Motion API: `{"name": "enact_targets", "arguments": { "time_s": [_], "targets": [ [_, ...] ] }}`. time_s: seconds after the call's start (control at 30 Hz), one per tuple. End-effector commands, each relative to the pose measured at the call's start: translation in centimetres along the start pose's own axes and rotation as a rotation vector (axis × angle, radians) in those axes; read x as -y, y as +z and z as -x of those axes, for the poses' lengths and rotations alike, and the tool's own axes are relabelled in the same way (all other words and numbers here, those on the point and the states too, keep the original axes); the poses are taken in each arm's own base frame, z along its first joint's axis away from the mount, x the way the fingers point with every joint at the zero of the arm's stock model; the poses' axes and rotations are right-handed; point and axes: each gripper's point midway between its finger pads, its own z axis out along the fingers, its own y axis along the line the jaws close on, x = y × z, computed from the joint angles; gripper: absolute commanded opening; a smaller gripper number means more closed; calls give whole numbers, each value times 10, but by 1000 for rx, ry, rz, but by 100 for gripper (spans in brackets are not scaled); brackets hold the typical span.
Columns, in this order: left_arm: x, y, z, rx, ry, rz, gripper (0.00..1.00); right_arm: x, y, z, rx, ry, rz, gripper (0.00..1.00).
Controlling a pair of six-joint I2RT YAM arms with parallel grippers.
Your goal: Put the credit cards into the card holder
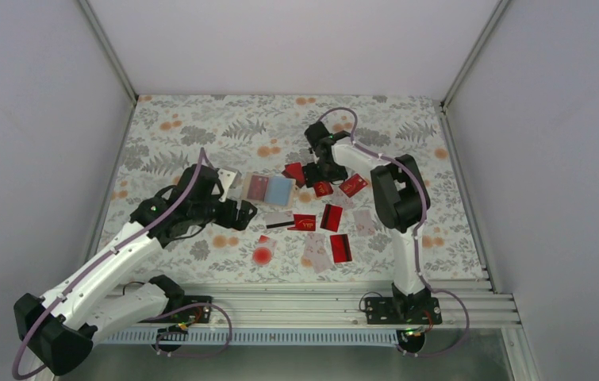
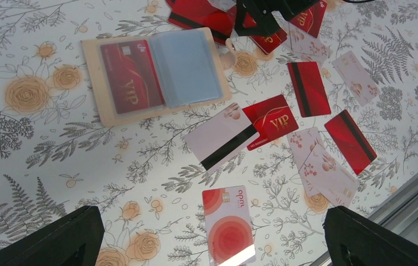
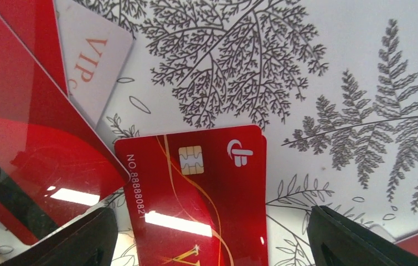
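Note:
The tan card holder (image 2: 93,83) lies open on the floral table with a red VIP card (image 2: 130,75) in its left pocket and a bare light blue lining (image 2: 187,66) on the right; it also shows in the top view (image 1: 268,189). Loose credit cards lie right of it: a white black-striped one (image 2: 222,144), red ones (image 2: 306,88), pale ones (image 2: 328,174). My left gripper (image 2: 212,238) is open and empty above a pale card with red circles (image 2: 228,224). My right gripper (image 3: 209,238) is open, low over a red chip card (image 3: 195,199); it also shows in the top view (image 1: 324,176).
More red cards (image 3: 24,127) and a pale VIP card (image 3: 93,61) overlap beside the right gripper. The table's metal front rail (image 1: 320,298) runs along the near edge. White walls (image 1: 42,119) close in the table on three sides.

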Motion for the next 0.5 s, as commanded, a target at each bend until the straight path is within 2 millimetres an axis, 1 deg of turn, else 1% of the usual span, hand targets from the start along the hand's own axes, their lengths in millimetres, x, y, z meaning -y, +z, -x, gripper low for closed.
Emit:
{"name": "enact_targets", "arguments": {
  "time_s": [0.0,0.1,0.23,0.3,0.37,0.47],
  "targets": [
    [-4,2,-6,-14,-5,14,100,-2,17,-13,-61,-12,51,85],
    [-3,3,-7,-19,-5,11,100,-5,25,-23,-100,-1,101,81],
    [-4,5,-7,-23,-6,13,100,-1,35,-36,-147,13,106,80],
    [-4,5,-7,-24,-6,13,100,2,40,-42,-168,13,98,76],
    [-5,5,-7,-26,-9,16,100,6,43,-46,-187,6,77,72],
    [-5,6,-7,-25,-10,19,100,7,42,-50,-199,0,66,71]
  ]
}}
